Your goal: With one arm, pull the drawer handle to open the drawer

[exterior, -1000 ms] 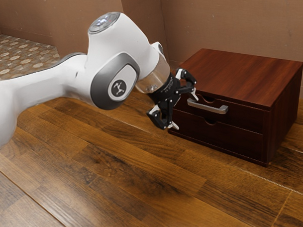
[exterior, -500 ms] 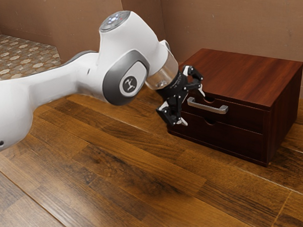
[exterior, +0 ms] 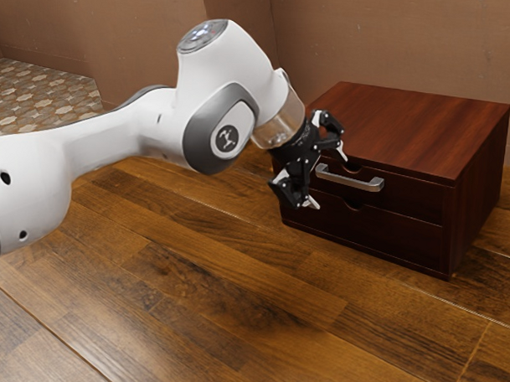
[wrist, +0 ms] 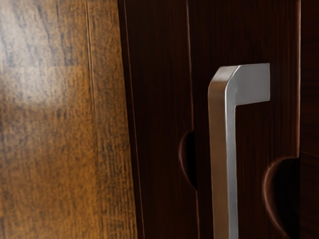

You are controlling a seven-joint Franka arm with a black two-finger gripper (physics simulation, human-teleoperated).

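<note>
One silver drawer handle (exterior: pixel 349 179) spans the upper drawer (exterior: pixel 414 195) of a dark wood cabinet (exterior: pixel 408 121). That drawer front sits flush with the one below, so we judge the drawer not yet opened. Our hand (exterior: pixel 311 158) hangs just beside the handle's end toward the exterior view's left. Its fingers are spread apart, one above the other, and grip nothing. In the wrist view the bar's bent end lies close ahead of us, standing off the drawer front. The main risk we see is closing this far out on the bar: we would catch only the bend, and the fingers could slip off once we pull. Pushing in carelessly could also drive a fingertip into the drawer front or the cabinet's top edge. A pull from the very end may skew the drawer and make it bind, and then the whole cabinet could slide across the plank floor (exterior: pixel 235 282).
</note>
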